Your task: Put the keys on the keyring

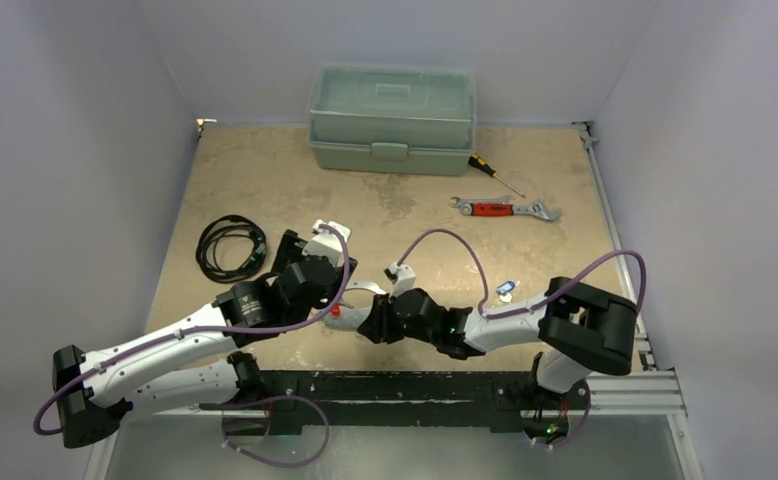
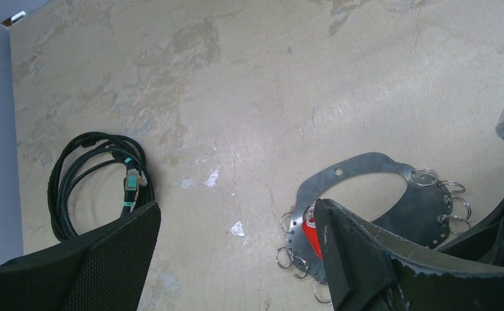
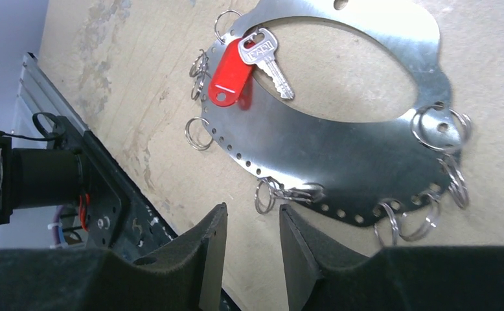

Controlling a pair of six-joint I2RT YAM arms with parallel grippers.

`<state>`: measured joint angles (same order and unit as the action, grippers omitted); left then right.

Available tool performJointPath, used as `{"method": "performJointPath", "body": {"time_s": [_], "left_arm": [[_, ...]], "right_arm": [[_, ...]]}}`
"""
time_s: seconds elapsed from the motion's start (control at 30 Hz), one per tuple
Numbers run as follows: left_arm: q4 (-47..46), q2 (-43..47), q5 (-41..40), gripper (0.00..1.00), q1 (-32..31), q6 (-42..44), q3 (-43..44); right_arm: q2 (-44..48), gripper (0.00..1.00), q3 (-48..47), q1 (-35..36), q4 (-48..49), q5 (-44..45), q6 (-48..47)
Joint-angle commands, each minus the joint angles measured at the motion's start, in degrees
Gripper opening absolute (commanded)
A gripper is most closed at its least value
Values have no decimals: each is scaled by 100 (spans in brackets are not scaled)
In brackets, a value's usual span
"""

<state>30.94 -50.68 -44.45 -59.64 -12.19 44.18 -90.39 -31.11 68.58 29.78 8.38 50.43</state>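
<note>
The keyring (image 3: 366,162) is a flat silver oval plate with holes and several small split rings along its edge; it lies on the table, also seen as keyring (image 2: 359,168) and keyring (image 1: 370,289). A silver key with a red tag (image 3: 231,72) lies across its rim beside a split ring; I cannot tell if it is hooked on. The red tag (image 2: 311,234) peeks out beside my left gripper's right finger. A blue-tagged key (image 1: 505,290) lies apart to the right. My left gripper (image 2: 236,259) is wide open, one finger over the plate. My right gripper (image 3: 252,223) is open, empty, just short of a split ring.
A coiled black cable (image 1: 230,247) lies to the left, also seen as cable (image 2: 94,175). At the back stands a green toolbox (image 1: 392,118), with a screwdriver (image 1: 493,173) and a red-handled wrench (image 1: 505,208) to its right. A black mounting rail (image 1: 415,390) runs along the near edge.
</note>
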Motion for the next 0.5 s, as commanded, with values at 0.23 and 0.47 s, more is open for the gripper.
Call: {"method": "performJointPath", "body": {"time_s": [0.23,0.47], "left_arm": [[-93,34,1501,77,16,-1647,-182],[-962,63,2050,63,-388,-2382,-1211]], "right_arm": [[2280,48,-228,-443,-2180,1102,-1232],[2856,48,-276,-1202,-2682,855,-1963]]}}
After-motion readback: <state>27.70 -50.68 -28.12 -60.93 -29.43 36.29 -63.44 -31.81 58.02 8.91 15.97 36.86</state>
